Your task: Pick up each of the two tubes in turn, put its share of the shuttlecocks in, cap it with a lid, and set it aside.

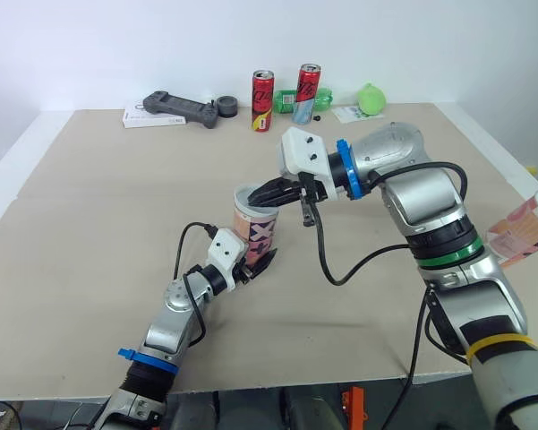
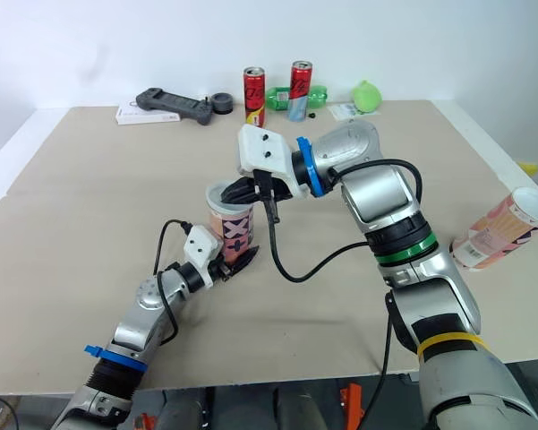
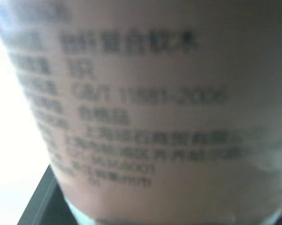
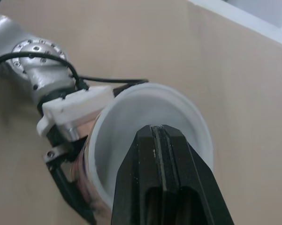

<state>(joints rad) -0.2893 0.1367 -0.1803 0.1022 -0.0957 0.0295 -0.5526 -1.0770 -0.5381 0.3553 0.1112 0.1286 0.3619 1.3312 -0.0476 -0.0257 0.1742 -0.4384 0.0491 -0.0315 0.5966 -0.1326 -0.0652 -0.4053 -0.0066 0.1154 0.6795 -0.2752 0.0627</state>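
Note:
A pink printed tube [image 1: 255, 228] stands upright in the middle of the table, its white mouth open on top. My left gripper [image 1: 255, 262] is shut on the tube's lower part, and the tube's printed wall [image 3: 145, 103] is pressed close in the left wrist view. My right gripper [image 1: 258, 195] is shut, with its black tips at the tube's rim, pointing into the white inside [image 4: 131, 122]. Nothing shows between its fingers. A second pink tube [image 2: 501, 228] stands upright at the table's right edge.
Along the far edge of the table [image 1: 89, 224] stand two red cans [image 1: 263, 100], a green bottle [image 1: 291, 100], a green ball [image 1: 371, 98], a black handheld device [image 1: 179, 107] on a white box, and a black ring [image 1: 226, 106]. Open tabletop lies to the left.

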